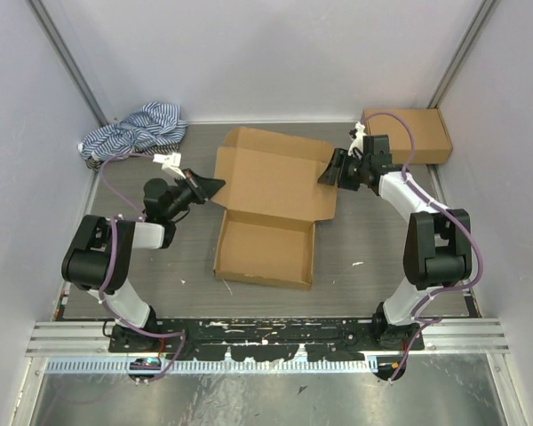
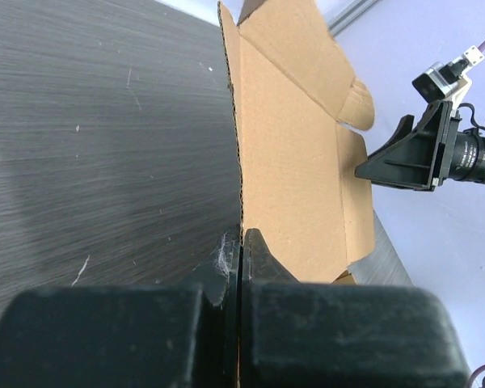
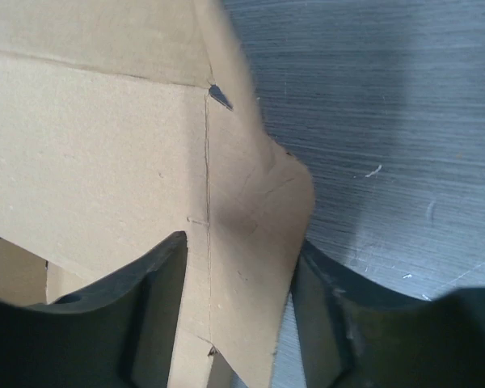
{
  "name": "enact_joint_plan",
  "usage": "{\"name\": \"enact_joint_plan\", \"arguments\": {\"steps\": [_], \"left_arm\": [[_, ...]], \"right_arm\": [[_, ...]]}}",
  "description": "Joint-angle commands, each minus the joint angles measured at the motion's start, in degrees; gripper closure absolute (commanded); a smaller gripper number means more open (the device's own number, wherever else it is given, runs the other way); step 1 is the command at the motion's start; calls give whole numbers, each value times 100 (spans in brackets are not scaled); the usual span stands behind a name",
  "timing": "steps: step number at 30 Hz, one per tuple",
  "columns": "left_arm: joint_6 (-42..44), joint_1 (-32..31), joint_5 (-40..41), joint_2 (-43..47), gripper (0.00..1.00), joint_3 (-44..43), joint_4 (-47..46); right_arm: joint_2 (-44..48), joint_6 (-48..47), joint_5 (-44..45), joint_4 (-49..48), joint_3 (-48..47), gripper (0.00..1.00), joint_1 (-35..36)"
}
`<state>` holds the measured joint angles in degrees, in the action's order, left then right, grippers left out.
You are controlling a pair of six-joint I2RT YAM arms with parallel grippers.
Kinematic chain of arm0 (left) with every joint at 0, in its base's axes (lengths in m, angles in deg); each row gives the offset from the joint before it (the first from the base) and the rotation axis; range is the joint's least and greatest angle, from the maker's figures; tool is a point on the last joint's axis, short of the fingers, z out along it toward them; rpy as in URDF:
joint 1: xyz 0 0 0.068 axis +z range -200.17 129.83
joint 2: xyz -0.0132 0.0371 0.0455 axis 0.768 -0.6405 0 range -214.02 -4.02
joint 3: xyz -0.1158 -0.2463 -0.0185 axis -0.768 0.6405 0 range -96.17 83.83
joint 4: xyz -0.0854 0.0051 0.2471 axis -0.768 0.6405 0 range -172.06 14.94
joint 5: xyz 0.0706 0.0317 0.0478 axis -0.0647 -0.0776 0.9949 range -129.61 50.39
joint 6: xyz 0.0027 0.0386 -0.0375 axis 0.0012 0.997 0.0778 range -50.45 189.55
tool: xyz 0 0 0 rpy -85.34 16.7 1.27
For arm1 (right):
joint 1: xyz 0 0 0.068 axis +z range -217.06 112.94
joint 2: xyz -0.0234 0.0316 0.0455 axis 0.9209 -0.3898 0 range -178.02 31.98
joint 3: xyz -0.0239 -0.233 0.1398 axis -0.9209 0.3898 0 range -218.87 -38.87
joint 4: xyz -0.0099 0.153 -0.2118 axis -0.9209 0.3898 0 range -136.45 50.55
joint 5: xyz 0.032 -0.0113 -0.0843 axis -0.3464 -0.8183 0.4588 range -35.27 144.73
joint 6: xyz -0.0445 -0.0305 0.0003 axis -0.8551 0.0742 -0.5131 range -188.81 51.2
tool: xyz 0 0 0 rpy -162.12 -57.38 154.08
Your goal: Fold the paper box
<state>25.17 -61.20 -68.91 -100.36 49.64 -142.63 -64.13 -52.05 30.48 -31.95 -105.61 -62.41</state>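
The paper box (image 1: 271, 209) lies opened out in the middle of the table, its shallow tray toward me and its lid panel (image 2: 291, 162) behind it. My left gripper (image 1: 215, 187) is shut on the lid's left edge, and the cardboard edge runs straight in between its closed fingers (image 2: 263, 255). My right gripper (image 1: 329, 174) is at the lid's right side. There its jaws stand apart on either side of a rounded side flap (image 3: 259, 210), and the right gripper (image 3: 242, 242) is still closing on that flap.
A second brown cardboard box (image 1: 409, 133) sits at the back right corner. A blue-and-white striped cloth (image 1: 138, 129) is bunched at the back left. White walls close the table on three sides.
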Motion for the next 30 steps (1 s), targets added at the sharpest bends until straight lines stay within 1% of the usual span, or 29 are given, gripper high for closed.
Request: {"name": "enact_joint_plan", "arguments": {"steps": [1,3,4,5,9,11,12,14,15,16,19,21,22,23,26,29,30], "left_arm": [[30,-5,-51,184,100,54,-519],[62,-5,-42,230,100,52,-459],[84,-5,-41,262,100,41,-408],[107,-5,-40,294,100,28,-353],[181,-9,-56,493,100,1,-161],[213,-2,-83,616,100,-12,-69],[237,1,-91,685,100,-21,-4],[319,-4,-102,815,100,-55,188],[384,-5,-96,897,96,-83,334],[460,-7,-71,970,88,-114,540],[756,-9,140,1263,63,-256,1358],[1010,-6,432,1511,51,-408,2096],[1115,-12,608,1631,47,-523,2554],[1302,-13,796,1757,45,-647,2995],[1580,-11,1237,2071,45,-1090,4149],[1723,-17,1344,2306,45,-1330,4850],[1752,-22,1409,2530,45,-1414,5067]], "right_arm": [[170,-150,-439,-349,-292,48,16],[268,-162,-430,-301,-272,57,19],[332,-170,-417,-274,-254,63,23],[399,-191,-400,-234,-249,66,38],[514,-334,-137,107,-431,68,196],[442,-398,105,370,-652,72,360],[392,-441,309,490,-773,75,455],[306,-507,712,731,-1009,90,643],[289,-532,960,799,-1092,94,753],[303,-562,1198,827,-1143,98,849],[474,-652,1760,689,-1079,99,1065],[665,-699,1961,492,-907,99,1128],[775,-716,2026,360,-785,99,1141],[891,-730,2047,202,-649,99,1144],[1272,-813,1963,-326,-106,99,1153],[1753,-922,1752,-1014,697,99,1185],[2027,-968,1677,-1344,1040,99,1198]]}}
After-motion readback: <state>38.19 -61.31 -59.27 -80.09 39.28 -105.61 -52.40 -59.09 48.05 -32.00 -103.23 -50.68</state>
